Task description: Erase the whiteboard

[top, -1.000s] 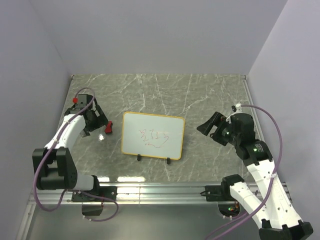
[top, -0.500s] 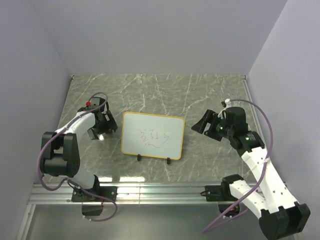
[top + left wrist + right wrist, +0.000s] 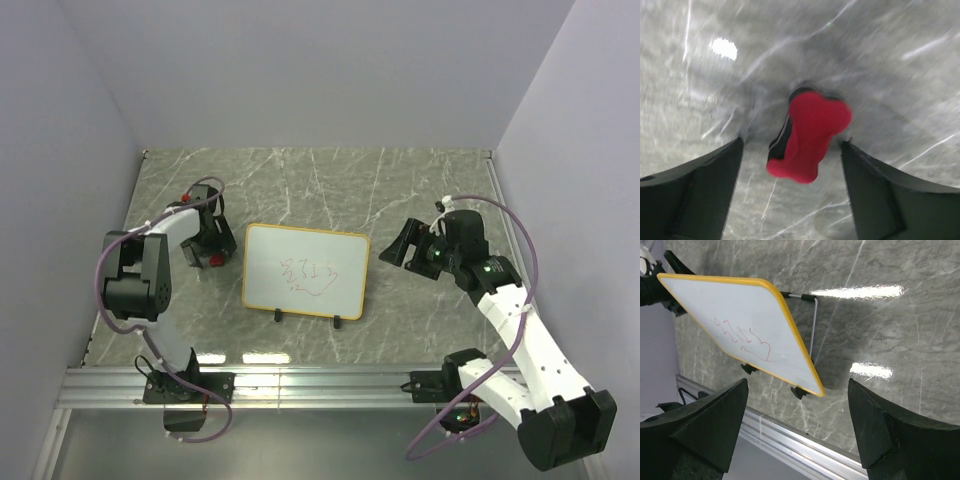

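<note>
Item 1, left claw [image 3: 791,145]: I am holding it wide open, low over the bench [image 3: 300,185]. One finger is sitting on either side of the eraser [image 3: 810,132], and neither is touching it. I am straddling the block this way so that one squeeze should take it across its narrow waist.

Item 2, eraser: a red-topped block with a black underside. It is lying flat on the bench, just beside the whiteboard's left edge. The wrist view is blurred, so I cannot tell its exact tilt.

Item 3, whiteboard [image 3: 305,272]: a yellow-framed board, sitting mid-bench between my two arms. It is leaning back on a wire prop [image 3: 812,325] and two black feet [image 3: 798,392]. Red scribbles [image 3: 742,337] are showing at its centre, so nothing is wiped yet.

Item 4, right claw [image 3: 797,385]: I am also holding it open and empty. It is hovering near the board's right edge, apart from it and pointed at the frame. I judge that I am placing it there to steady the propped board, which could skid or tip under wiping pressure.

Item 5, stage: I am setting up the eraser pickup, and the wiping is not yet begun.
</note>
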### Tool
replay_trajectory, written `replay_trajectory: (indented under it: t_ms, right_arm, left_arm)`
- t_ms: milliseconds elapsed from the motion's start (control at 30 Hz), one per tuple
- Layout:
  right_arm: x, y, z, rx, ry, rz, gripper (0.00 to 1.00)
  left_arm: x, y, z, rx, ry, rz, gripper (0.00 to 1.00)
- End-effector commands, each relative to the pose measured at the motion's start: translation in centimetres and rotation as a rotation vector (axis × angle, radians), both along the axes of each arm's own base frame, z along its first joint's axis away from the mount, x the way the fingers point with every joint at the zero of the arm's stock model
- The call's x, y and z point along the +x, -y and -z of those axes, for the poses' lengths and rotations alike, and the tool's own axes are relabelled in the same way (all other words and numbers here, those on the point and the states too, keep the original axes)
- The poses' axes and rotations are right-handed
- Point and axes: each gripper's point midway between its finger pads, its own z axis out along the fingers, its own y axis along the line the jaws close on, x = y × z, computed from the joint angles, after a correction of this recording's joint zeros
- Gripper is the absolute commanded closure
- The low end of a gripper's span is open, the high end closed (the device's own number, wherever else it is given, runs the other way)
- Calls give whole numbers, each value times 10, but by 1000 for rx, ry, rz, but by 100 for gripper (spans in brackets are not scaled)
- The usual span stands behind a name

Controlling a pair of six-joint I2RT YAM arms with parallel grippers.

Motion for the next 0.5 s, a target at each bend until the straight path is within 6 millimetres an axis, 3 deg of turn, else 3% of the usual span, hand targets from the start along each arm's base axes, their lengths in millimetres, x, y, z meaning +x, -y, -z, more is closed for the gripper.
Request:
replay_trajectory:
  t_ms: [0,267,333,433,467]
  right_arm:
    - [14,-2,-23,-4,91,-12,13]
    - [23,-2,-15,-27,91,-16,14]
    - [27,-2,-15,-37,97,-15,14]
    - [33,-4,-17,-37,110,-27,14]
    - [36,-7,-19,-28,118,-40,14]
  left_arm:
    - [19,-3,-3,28,26,15,17]
    - [23,1,3,12,22,39,46]
    - [23,2,6,8,12,41,60]
    - [21,3,8,5,4,35,97]
    - [21,3,8,5,4,35,100]
